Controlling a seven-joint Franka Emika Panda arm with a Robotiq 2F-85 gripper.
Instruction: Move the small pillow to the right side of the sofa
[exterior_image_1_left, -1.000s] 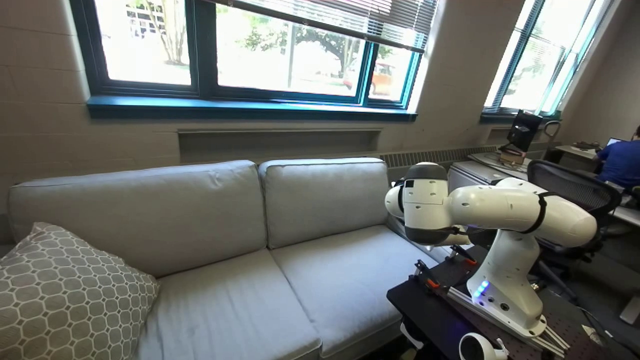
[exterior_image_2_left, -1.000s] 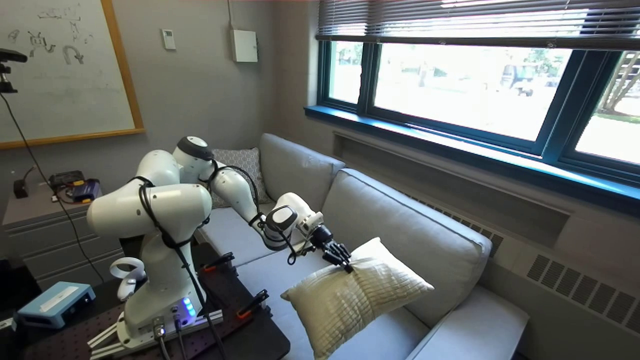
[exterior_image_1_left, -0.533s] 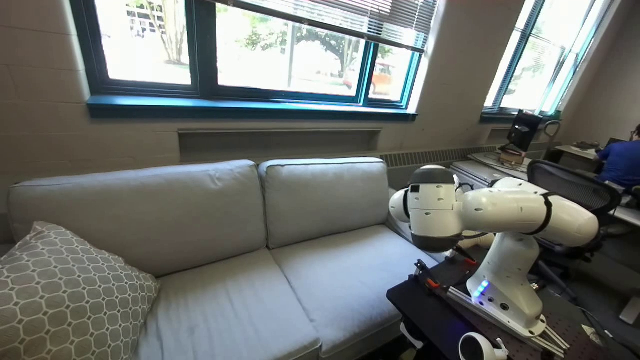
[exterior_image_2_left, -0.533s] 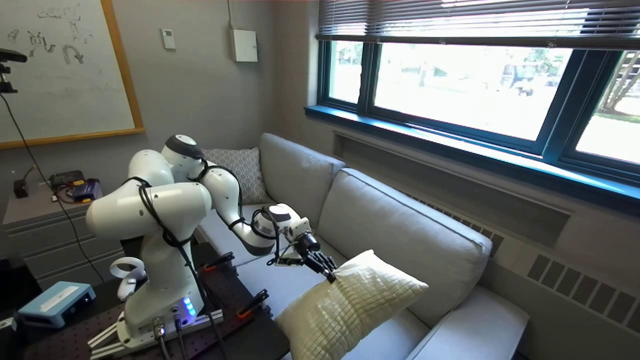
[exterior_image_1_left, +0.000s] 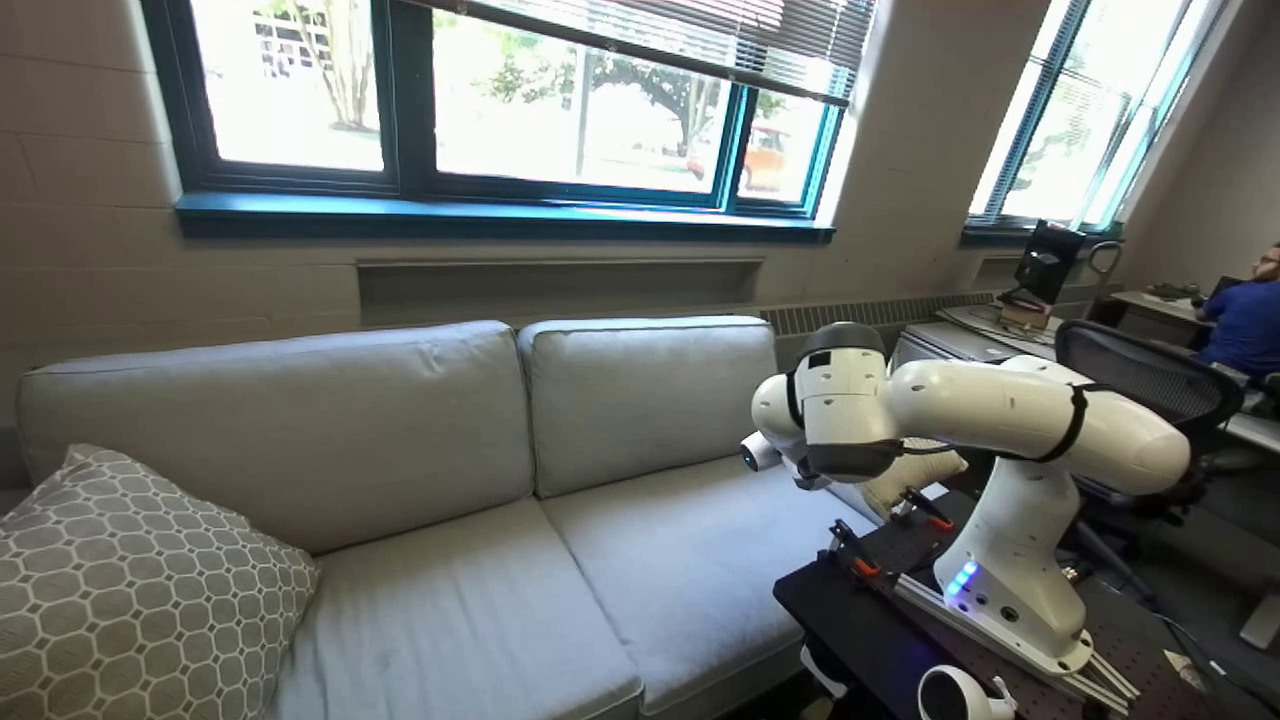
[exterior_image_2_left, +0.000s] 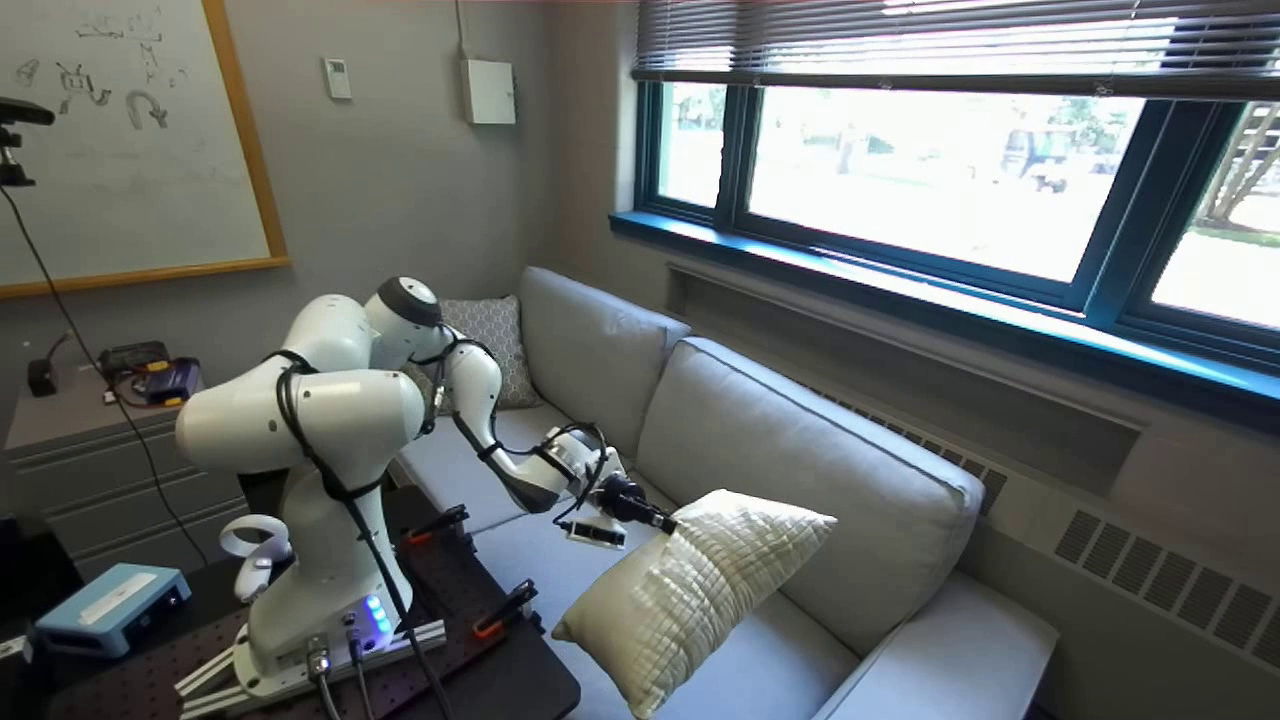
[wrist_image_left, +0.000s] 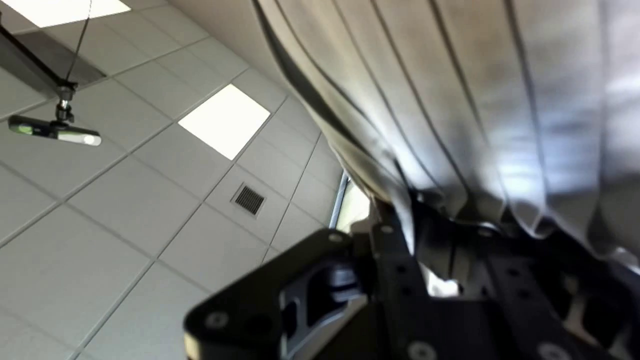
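The small pillow (exterior_image_2_left: 700, 590) is cream, puffy and pleated. In an exterior view it is held tilted above the near seat of the sofa (exterior_image_2_left: 810, 480), close to the padded arm at that end. In an exterior view only part of the pillow (exterior_image_1_left: 905, 482) shows behind the robot arm. My gripper (exterior_image_2_left: 660, 518) is shut on the pillow's upper edge. In the wrist view the pillow's folds (wrist_image_left: 450, 100) fill the upper right and run between the dark fingers (wrist_image_left: 445, 225); the fingertips are hidden in the cloth. I cannot tell whether the pillow's underside touches the seat.
A larger lattice-patterned cushion (exterior_image_1_left: 150, 590) sits at the far end of the sofa from the pillow. The robot's dark table (exterior_image_2_left: 520, 660) with orange-tipped clamps (exterior_image_2_left: 505, 608) stands against the sofa's front. The sofa's padded arm (exterior_image_2_left: 960, 640) is beside the pillow.
The gripper and pillow first moved away from the sofa back, then slightly back toward it. The wrist has turned, showing its camera, and the pillow has tilted with it. The pillow stays held.
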